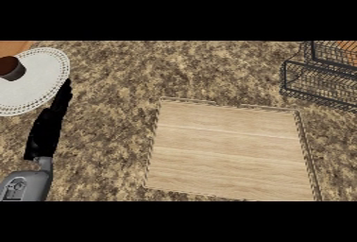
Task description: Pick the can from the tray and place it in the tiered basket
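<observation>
The head view looks steeply down on a speckled brown stone surface (181, 75). In the middle lies a pale wooden tray (230, 151), flat, with a low raised rim, and nothing stands on it. No can shows on the tray or anywhere else on the surface. At the upper right stands the black wire tiered basket (317, 78), its lower tier open toward the tray and its upper tier cut by the view's edge; something orange (346, 46) shows at the upper tier, too cropped to name, and I cannot tell whether it is the can.

At the upper left a white plate (31, 80) with a lacy edge carries a small dark brown cup (10, 68), partly out of view.

The left hand (50, 124) comes in from the lower left on its grey forearm (24, 185). Its fingers are straight and close together, pointing up toward the plate's edge, and they hold nothing. It is well apart from the tray and from the basket. The right hand is not in view.

Judging by the bare tray and the hidden right hand, the pick looks to be already over, and the placing into the basket is either under way out of sight or done. The next move calls for the can to be set down inside a tier and released, then the hand drawn clear of the wire.
</observation>
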`<control>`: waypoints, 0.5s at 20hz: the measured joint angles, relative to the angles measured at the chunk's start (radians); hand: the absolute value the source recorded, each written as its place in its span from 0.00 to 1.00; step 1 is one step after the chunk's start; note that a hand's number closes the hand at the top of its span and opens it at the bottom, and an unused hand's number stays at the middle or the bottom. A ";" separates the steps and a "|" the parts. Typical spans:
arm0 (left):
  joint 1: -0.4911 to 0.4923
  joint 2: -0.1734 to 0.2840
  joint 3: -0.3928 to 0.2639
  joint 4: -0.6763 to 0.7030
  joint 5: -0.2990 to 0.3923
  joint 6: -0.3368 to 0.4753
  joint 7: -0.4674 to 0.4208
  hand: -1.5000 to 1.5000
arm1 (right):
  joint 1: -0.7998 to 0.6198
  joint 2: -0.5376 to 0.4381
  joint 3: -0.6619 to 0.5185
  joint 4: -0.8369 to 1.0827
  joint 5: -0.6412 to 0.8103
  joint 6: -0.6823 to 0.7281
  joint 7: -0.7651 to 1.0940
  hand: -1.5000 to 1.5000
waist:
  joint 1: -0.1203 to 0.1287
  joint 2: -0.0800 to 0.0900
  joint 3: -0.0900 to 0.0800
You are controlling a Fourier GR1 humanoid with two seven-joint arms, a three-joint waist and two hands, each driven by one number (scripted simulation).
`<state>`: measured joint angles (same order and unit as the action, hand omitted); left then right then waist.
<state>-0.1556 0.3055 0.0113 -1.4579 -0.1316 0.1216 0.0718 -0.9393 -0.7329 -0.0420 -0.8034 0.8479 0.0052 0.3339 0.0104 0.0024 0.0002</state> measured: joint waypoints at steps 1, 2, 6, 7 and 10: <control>-0.003 -0.001 0.000 -0.001 0.001 -0.004 0.002 0.50 | -0.007 -0.001 -0.012 0.025 -0.011 0.013 -0.015 1.00 | 0.001 0.000 0.000; 0.003 0.001 0.002 -0.002 0.001 -0.006 -0.001 0.50 | 0.002 0.008 -0.031 0.047 -0.030 0.013 -0.020 1.00 | 0.002 0.001 0.000; 0.009 0.003 0.011 -0.009 0.007 -0.018 -0.001 0.50 | 0.024 0.029 -0.102 0.098 -0.093 0.023 -0.009 0.00 | 0.000 0.000 0.000; 0.014 -0.001 0.010 -0.019 0.003 -0.016 0.008 0.50 | 0.033 0.030 -0.114 0.114 -0.101 0.017 -0.021 0.00 | 0.001 0.000 0.000; 0.013 -0.012 0.010 -0.018 -0.004 -0.012 0.008 0.50 | 0.035 0.047 -0.151 0.125 -0.129 -0.019 -0.039 0.00 | -0.001 0.000 0.000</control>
<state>-0.1429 0.2939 0.0215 -1.4763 -0.1356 0.1093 0.0795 -0.9039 -0.6856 -0.1934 -0.6781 0.7188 -0.0139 0.2944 0.0093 0.0023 0.0005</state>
